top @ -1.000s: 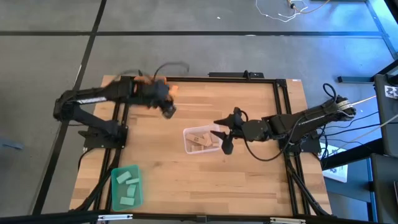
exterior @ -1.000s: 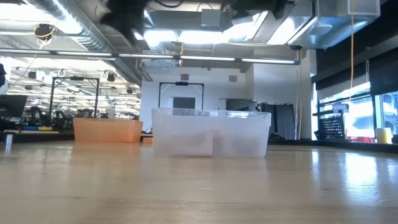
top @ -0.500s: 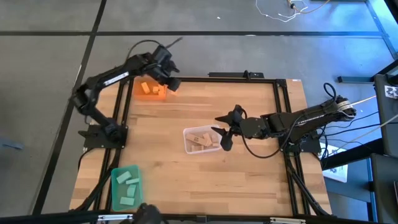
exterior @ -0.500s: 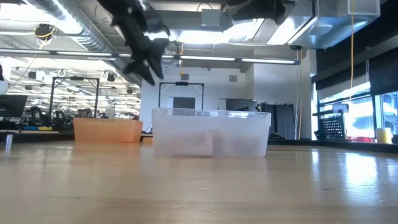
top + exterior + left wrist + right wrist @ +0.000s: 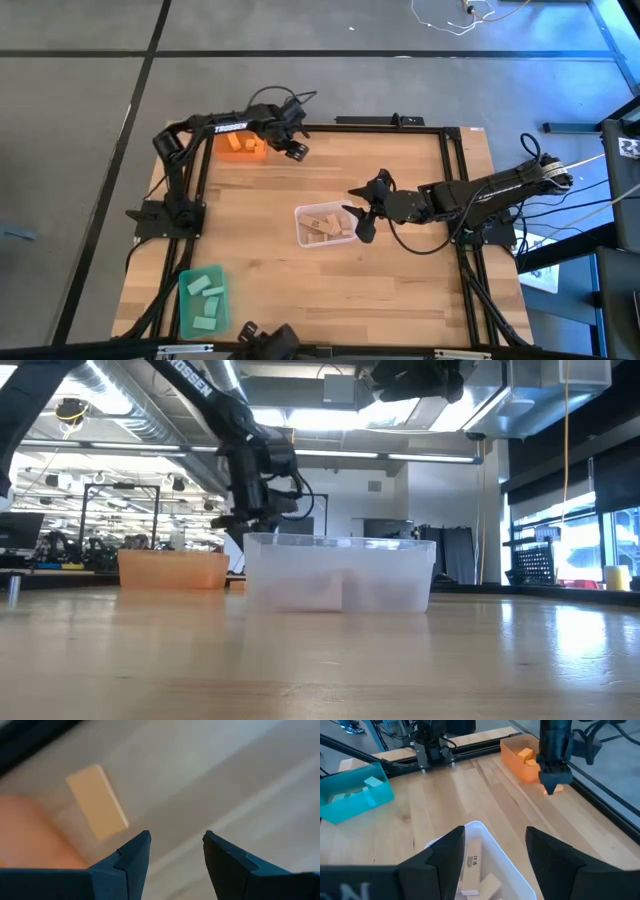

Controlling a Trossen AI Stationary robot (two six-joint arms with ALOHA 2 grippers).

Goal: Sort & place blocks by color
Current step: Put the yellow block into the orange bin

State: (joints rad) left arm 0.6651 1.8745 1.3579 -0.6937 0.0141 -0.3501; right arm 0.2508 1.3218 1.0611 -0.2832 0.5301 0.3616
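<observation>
Grey floor [image 5: 80,110], ceiling lights [image 5: 300,420], right-hand windows [image 5: 575,540].

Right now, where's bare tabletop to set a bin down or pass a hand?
Free: the wide strip between the green bin and the clear bin, and the near right corner below the right claw. Crowded: the far left corner, where the left claw hangs beside the orange bin.

Your left gripper [image 5: 294,149] hangs with fingers parted just beside the orange bin [image 5: 242,145], its arm bent across from the table's left edge. Your right gripper [image 5: 363,211], jaws also spread, sits well away from that bin.
</observation>
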